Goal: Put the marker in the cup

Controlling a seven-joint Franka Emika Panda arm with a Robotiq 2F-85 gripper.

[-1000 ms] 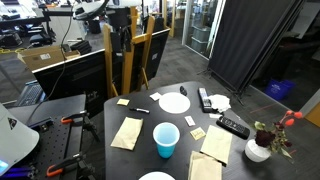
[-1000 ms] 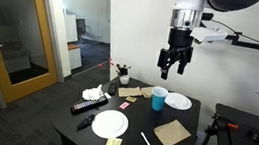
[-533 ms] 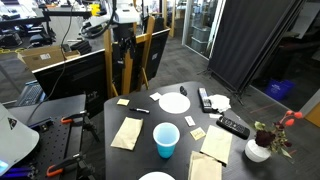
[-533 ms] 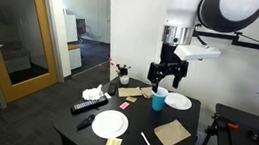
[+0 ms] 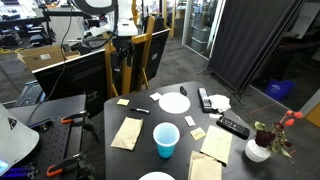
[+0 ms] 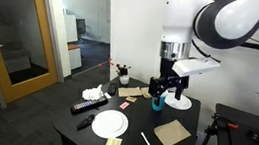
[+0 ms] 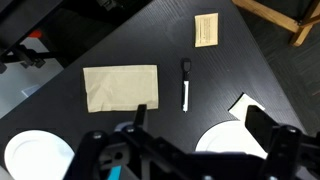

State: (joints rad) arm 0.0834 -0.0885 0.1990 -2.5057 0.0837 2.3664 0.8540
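Gripper [image 7: 200,140] released, holding nothing, hovering high. We're pre-grasp: next we descend onto the marker [image 7: 185,84], jaws straddling its barrel, then carry it to the cup [image 5: 166,139].

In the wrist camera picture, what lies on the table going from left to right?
white plate → tan napkin → marker → small tan card

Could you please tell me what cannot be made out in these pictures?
The cup: in an exterior view, largely hidden behind the end effector.
The marker: in an exterior view, too small to tell its cap end.
White plate: wrist view, cut off by the bottom edge.
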